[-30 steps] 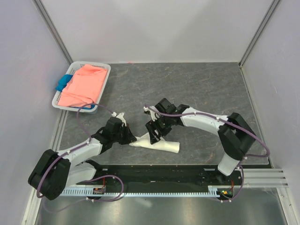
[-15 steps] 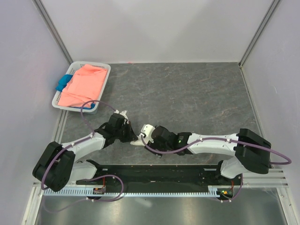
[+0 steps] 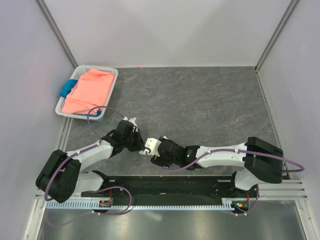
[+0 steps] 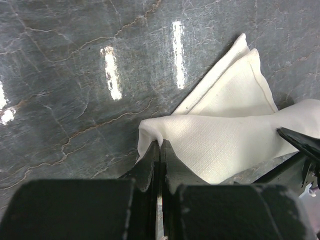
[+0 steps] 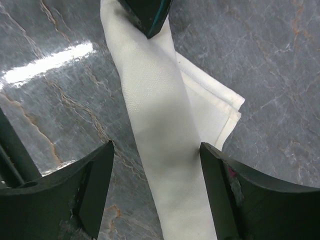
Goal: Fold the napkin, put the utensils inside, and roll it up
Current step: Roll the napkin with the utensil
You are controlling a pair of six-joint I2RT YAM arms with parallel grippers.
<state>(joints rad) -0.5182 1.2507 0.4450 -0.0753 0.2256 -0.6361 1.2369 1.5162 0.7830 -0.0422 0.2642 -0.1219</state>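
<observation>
Napkin (image 5: 160,120) lies rolled on the counter (image 5: 280,60); left pincer (image 4: 160,146) pinches its end, right pincer (image 5: 156,150), arm stretched low, straddles it spread.

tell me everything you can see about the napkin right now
The napkin is off-white woven cloth, rolled into a loose tube lying flat on the grey table. A folded, hemmed corner of layers sticks out beside it. The left gripper is shut on one end, and the open right gripper straddles the roll. No spoon shows.
</observation>
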